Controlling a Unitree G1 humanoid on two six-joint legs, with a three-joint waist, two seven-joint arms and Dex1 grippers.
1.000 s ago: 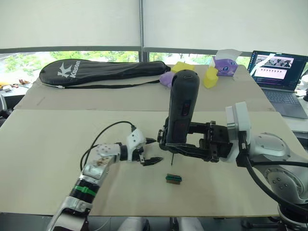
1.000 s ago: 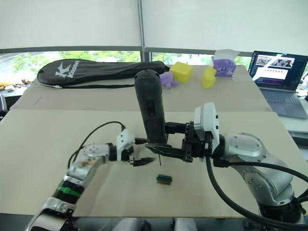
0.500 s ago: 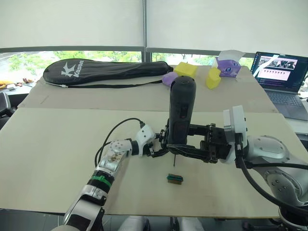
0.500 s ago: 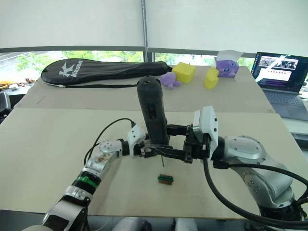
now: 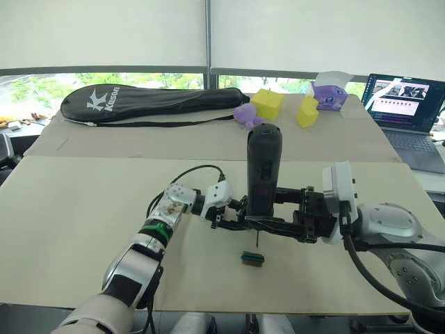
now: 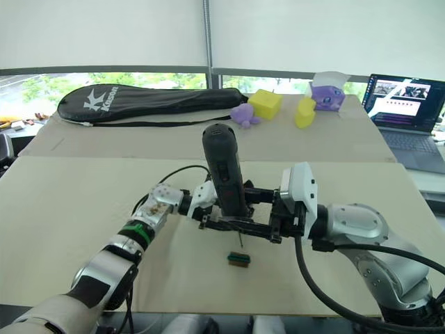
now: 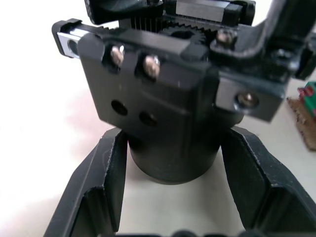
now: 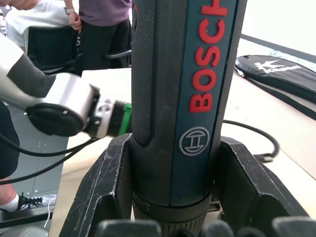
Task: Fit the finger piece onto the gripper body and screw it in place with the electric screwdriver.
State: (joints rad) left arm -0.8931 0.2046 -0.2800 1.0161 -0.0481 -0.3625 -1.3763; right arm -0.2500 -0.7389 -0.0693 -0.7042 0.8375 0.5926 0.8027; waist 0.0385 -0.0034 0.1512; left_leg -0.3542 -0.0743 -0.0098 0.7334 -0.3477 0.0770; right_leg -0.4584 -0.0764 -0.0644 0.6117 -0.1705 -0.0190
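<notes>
Small green-brown rectangular block: nearest, lying on the beige table. Above it, long black pen-shaped electric screwdriver, upright, bit downward, clamped in the right gripper. Left gripper: fingers spread around the black cylindrical gripper body; contact uncertain. Far: black racket bag.

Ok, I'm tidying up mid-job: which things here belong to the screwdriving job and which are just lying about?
Job: electric screwdriver, gripper body.
Lying about: racket bag, yellow blocks, purple toys, laptop, small green block.
</notes>
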